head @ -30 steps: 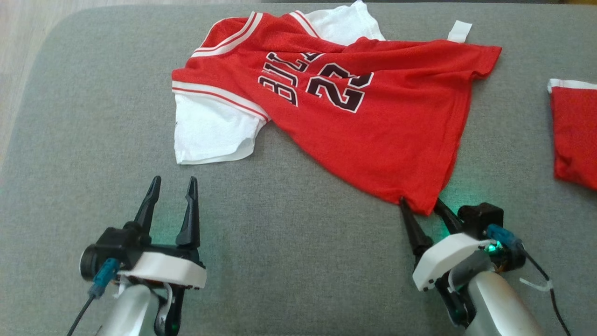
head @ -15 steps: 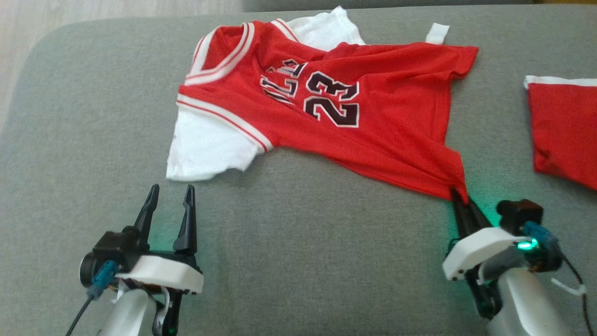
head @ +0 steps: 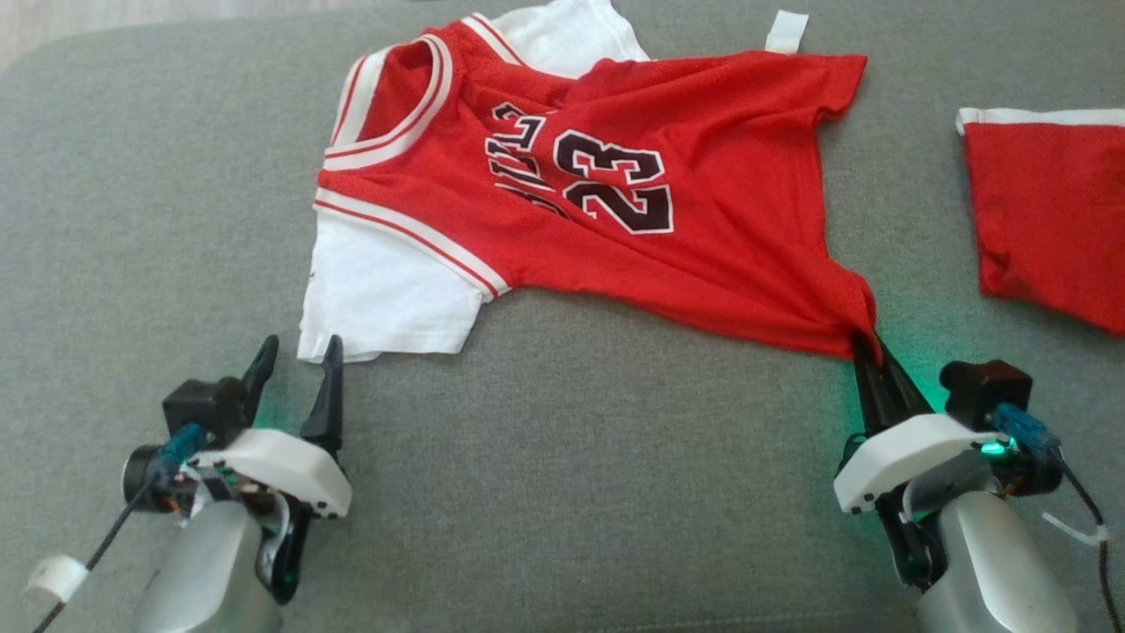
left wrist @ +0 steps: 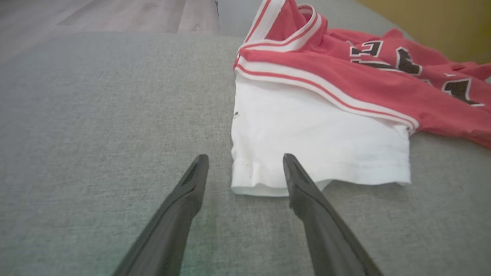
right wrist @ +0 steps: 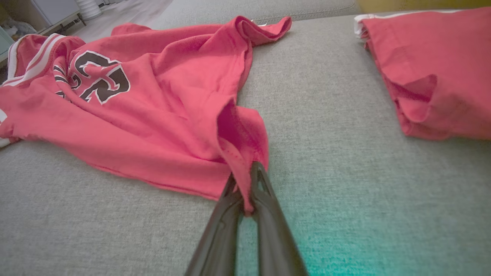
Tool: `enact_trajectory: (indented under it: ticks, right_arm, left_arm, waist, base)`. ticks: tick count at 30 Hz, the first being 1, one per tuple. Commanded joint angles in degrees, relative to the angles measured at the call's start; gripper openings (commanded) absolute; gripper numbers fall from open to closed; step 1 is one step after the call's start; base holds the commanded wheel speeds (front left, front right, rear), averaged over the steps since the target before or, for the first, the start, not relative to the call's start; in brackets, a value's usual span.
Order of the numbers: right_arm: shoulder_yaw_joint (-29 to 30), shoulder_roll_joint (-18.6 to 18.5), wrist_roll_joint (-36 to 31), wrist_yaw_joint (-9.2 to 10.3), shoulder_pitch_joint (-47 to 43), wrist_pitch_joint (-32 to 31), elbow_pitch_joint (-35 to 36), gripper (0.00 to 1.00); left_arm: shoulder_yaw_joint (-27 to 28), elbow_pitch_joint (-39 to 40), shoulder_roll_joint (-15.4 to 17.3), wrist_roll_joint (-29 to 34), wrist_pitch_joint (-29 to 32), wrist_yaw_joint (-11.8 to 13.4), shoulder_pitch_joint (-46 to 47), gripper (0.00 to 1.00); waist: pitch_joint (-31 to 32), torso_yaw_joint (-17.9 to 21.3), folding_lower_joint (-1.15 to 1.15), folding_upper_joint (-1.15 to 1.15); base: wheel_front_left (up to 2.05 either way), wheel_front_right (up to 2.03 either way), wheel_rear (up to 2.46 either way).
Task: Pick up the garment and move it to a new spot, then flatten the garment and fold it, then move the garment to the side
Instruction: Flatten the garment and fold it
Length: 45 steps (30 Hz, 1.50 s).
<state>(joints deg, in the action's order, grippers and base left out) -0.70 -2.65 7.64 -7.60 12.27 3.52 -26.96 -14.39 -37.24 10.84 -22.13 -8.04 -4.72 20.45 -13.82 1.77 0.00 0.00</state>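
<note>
**Jersey (head: pixel 615 202) caught at its hem corner by the right gripper (head: pixel 870 352)**

The fingers of the right gripper are clenched on the near right corner of the red hem; in the right wrist view a fold of cloth is seen squeezed between the two dark tips. A second ago those fingers were spread on either side of that corner, so the grasp has only just been made. The hem is now drawn into a taut point toward the gripper, and creases run back from it to the number 23.

The left gripper (head: pixel 299 347) is held with its fingers spread wide and nothing between them. It has been brought up to the white sleeve (head: pixel 387 299), whose near corner lies just ahead of the fingertips in the left wrist view. A second hold there is judged to be the next need, since one pinched corner alone would let the cloth hang bunched when lifted.

The jersey is lying crumpled, front up, across the far middle of the grey cushion (head: pixel 562 492), not yet lifted. A second red garment (head: pixel 1046 211) is lying well apart at the right, and that side is partly taken by it. A small white strip (head: pixel 785 31) is lying beyond the far hem.
</note>
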Motion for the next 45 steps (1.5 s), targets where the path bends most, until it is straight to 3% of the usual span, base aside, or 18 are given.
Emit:
enact_trajectory:
  ticks: [1, 12, 13, 14, 15, 27, 37, 45]
  right_arm:
    - [-1.6, -0.2, 0.3, 0.11, 1.2, 0.3, 1.9, 0.00]
    - [-2.3, -0.2, 1.0, 0.11, 1.5, 0.6, 2.7, 0.00]
    - [-2.2, -0.2, 0.9, 0.11, 1.5, 0.5, 2.7, 0.00]
    - [-2.2, -0.2, 0.8, 0.11, 1.5, 0.5, 2.7, 0.00]
    - [-2.2, -0.2, 0.8, 0.11, 1.4, 0.4, 2.7, 0.00]
    - [-2.3, -0.2, 1.0, 0.11, 1.5, 1.1, 2.4, 0.00]
    - [-2.2, -0.2, -0.4, 0.11, 2.7, 1.3, 3.8, 0.00]
    - [-1.2, -0.2, -3.4, 0.11, 8.1, 1.1, 8.3, 0.00]
  left_arm:
    - [2.0, 0.5, 2.1, -0.1, 0.1, -0.1, 2.5, 1.00]
    - [0.9, -7.8, 2.4, -0.7, 0.7, -0.8, 6.4, 1.00]
    - [0.6, -8.2, 2.3, -0.7, 0.8, -1.0, 6.6, 0.72]
    - [0.1, -8.6, 2.3, -0.8, 1.0, -1.3, 6.8, 0.20]
    - [-0.4, -9.0, 2.2, -0.8, 1.2, -1.6, 6.9, 0.00]
    - [-2.8, -4.9, 2.2, -2.3, -4.8, -2.6, 6.2, 0.00]
    - [1.1, 9.6, 3.1, -4.6, -6.7, -2.1, 4.6, 0.00]
    - [5.5, 26.5, 4.6, -8.8, -6.1, -1.6, 4.5, 0.00]
  waist:
    - [-0.5, 0.3, 0.00, 0.00]
    - [-2.3, 1.3, 0.00, 0.00]
    - [-2.3, 1.3, 0.00, 0.00]
    - [-2.3, 1.3, 0.00, 0.00]
    - [-2.3, 1.3, 0.00, 0.00]
    - [2.2, 0.9, 0.00, 0.00]
    - [6.5, -0.4, 0.00, 0.00]
    - [10.8, -0.6, 0.00, 0.00]
  base:
    - [0.00, 0.00, 0.00]
    - [0.00, 0.00, 0.00]
    - [0.00, 0.00, 0.00]
    - [0.00, 0.00, 0.00]
    - [0.00, 0.00, 0.00]
    - [0.00, 0.00, 0.00]
    - [0.00, 0.00, 0.00]
    - [0.00, 0.00, 0.00]
